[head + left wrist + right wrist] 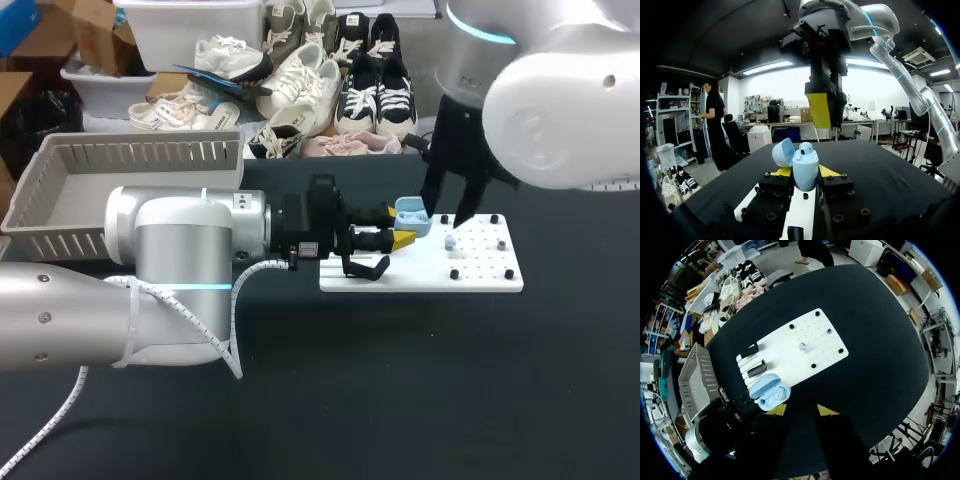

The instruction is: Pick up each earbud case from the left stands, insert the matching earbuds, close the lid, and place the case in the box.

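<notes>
Left jaws clench the open-lidded earbud case (805, 171), while right jaws hang spread apart just above it.

The case (805, 170) looks like smooth, glossy pale-blue plastic. The board (430, 275) is smooth matt white plastic. The table (420, 390) wears matt black cloth. The basket (130, 152) is grey plastic.

No legible text, label, number or sign on the earbud case (805, 170), the white board (420, 272) or elsewhere
</notes>
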Tool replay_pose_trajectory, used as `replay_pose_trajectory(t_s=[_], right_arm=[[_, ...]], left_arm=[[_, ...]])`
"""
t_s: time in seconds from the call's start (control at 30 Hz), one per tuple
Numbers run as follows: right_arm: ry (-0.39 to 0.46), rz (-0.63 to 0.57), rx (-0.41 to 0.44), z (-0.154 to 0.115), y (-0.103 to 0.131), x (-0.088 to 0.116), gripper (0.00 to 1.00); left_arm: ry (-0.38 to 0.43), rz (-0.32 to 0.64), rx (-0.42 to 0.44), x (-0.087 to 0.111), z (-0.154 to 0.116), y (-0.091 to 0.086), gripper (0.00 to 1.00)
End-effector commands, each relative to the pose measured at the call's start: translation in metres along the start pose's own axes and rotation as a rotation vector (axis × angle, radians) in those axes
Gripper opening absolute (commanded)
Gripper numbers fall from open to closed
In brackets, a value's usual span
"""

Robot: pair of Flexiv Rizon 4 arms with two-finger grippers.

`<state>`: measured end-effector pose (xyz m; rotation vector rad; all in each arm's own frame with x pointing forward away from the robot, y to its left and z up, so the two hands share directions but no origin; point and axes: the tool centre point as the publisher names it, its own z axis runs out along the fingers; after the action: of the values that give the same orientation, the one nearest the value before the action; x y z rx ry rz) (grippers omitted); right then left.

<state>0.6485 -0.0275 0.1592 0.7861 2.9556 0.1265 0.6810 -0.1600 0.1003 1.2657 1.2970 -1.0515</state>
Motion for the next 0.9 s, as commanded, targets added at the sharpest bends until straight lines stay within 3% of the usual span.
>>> replay_pose_trajectory(t_s=[0.03, 0.33, 0.9], right_arm=[[-0.041, -0.015, -0.07, 0.004, -0.024, 0.001, 0.33], [-0.097, -0.111, -0.098, 0.029, -0.039, -0.015, 0.37], [-0.091, -0.18, -0.15, 0.083, -0.029, -0.056, 0.34]], left_arm=[[-0.004, 0.001, -0.003, 0.001, 0.0, 0.0, 0.0], [-0.004, 0.001, -0.003, 0.001, 0.0, 0.0, 0.0], [-0.004, 0.001, -0.003, 0.001, 0.0, 0.0, 0.0]])
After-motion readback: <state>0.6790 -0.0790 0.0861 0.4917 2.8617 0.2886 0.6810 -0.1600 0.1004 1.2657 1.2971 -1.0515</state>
